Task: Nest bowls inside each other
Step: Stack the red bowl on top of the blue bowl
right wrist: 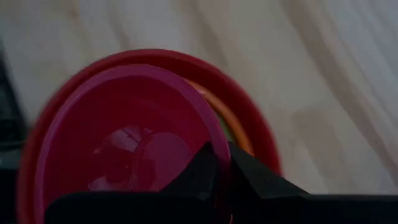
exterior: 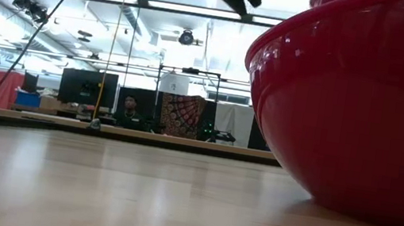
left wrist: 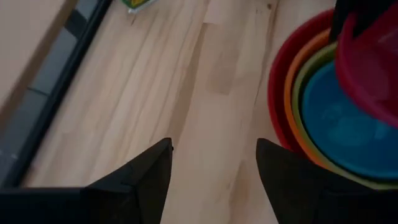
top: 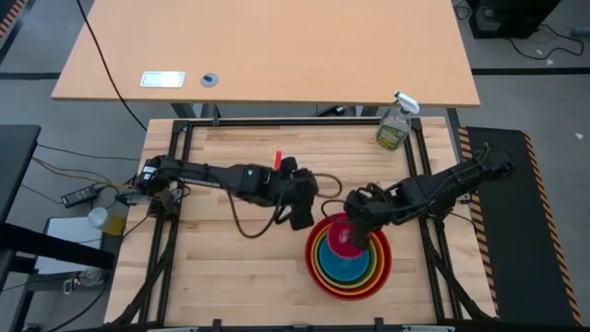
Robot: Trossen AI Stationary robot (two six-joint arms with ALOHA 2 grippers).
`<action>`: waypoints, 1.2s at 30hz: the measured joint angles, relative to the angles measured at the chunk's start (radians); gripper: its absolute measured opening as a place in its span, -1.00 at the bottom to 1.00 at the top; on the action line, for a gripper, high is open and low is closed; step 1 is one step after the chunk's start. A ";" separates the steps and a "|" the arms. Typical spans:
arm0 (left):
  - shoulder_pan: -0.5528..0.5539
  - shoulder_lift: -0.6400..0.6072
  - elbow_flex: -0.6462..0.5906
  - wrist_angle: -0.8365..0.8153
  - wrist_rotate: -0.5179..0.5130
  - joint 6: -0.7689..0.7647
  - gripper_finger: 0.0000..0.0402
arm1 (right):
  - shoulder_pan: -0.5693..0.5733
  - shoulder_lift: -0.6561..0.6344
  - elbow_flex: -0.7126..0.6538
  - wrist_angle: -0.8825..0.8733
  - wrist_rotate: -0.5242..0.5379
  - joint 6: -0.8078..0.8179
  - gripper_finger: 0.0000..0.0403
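Right gripper pinches the magenta bowl's rim above the stack; left gripper gapes empty.

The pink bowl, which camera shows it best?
The right wrist view: the pink bowl fills it, rim pinched by the right pincer. High view shows it small, left wrist only an edge, low view barely a sliver.
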 joint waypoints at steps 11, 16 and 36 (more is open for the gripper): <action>-0.050 -0.007 0.000 -0.086 -0.113 0.074 0.17 | 0.054 0.002 0.000 0.113 -0.023 -0.046 -0.84; -0.058 -0.023 0.000 -0.159 -0.126 0.096 0.17 | 0.068 0.015 -0.026 0.202 -0.066 -0.060 -0.84; -0.134 -0.115 0.001 -0.302 -0.133 0.010 0.17 | 0.083 0.208 -0.125 0.220 -0.065 -0.061 -0.77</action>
